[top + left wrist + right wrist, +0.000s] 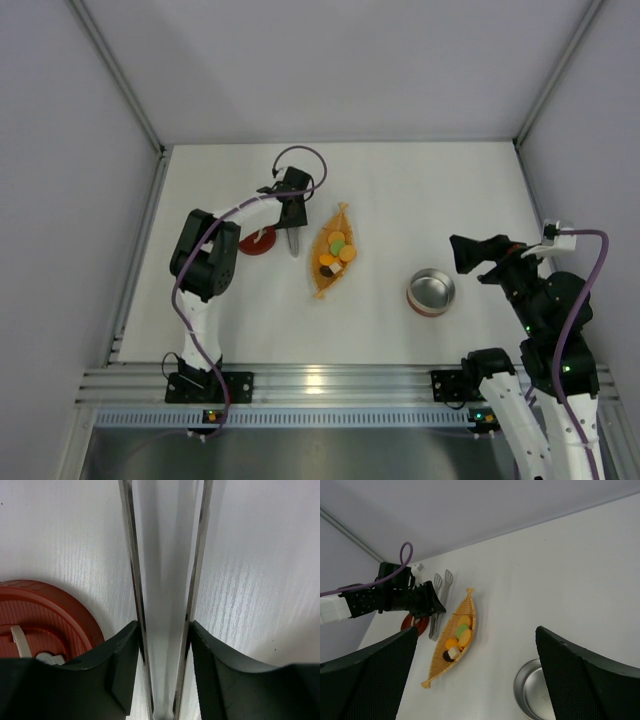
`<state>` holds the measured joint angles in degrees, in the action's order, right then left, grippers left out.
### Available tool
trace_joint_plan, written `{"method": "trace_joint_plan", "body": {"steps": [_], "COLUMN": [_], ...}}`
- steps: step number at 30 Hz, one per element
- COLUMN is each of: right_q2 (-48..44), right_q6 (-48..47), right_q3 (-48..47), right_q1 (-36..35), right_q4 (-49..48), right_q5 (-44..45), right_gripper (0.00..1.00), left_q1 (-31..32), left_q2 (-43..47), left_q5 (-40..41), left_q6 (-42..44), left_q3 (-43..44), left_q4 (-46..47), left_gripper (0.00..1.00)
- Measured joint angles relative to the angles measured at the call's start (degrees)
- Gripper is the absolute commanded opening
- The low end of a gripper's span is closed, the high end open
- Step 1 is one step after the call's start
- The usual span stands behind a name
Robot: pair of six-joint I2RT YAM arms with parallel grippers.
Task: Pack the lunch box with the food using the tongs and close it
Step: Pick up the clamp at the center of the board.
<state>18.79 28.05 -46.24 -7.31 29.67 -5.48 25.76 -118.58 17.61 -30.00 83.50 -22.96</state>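
Observation:
The silver tongs [293, 243] lie on the white table between the red lid [258, 242] and an orange leaf-shaped tray [333, 262]. My left gripper [292, 222] is down over them. In the left wrist view both black fingers are just at the outside of the tongs' two arms [134, 570], and the left gripper [163, 630] is still closing on them, with the lid [45, 615] just to the left. The food [336, 252], orange, yellow, green and brown-and-white pieces, rests in the tray. The steel lunch box [431, 291] stands uncovered at the right. My right gripper [470, 255] hovers open beside it, holding nothing.
In the right wrist view the tray [439, 667] runs diagonally with the food [461, 632] in its middle, and the lunch box [532, 692] sits at the bottom edge between the wide-spread fingers [590, 675]. White walls enclose the table on three sides.

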Motion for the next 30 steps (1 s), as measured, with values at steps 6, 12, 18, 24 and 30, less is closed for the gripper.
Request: {"method": "trace_joint_plan", "body": {"steps": [6,12,18,24,30], "right_q2": [0.0,0.0,0.0,0.1,0.1], "right_q6": [0.0,0.1,0.3,0.6,0.6], "right_q3": [0.0,0.0,0.1,0.2,1.2], "right_q1": [0.0,0.0,0.0,0.0,0.0], "right_q4": [0.0,0.0,-0.1,-0.1,-0.5], "right_q5": [0.0,-0.2,-0.2,-0.4,-0.5], "right_gripper": [0.99,0.99,0.99,0.99,1.0], "left_q1": [-0.1,0.3,1.4,3.5,6.2], "left_q2": [0.6,5.8,14.5,19.6,24.6], "left_q5": [-0.9,-1.5,-0.7,0.1,-0.3], "left_q6": [-0.1,0.2,1.2,2.2,3.5], "left_q3": [0.0,0.0,0.6,0.6,0.6], "left_q4": [-1.0,-5.0,-7.1,-9.0,-12.4], "left_gripper": [0.39,0.44,0.52,0.52,0.47]}}
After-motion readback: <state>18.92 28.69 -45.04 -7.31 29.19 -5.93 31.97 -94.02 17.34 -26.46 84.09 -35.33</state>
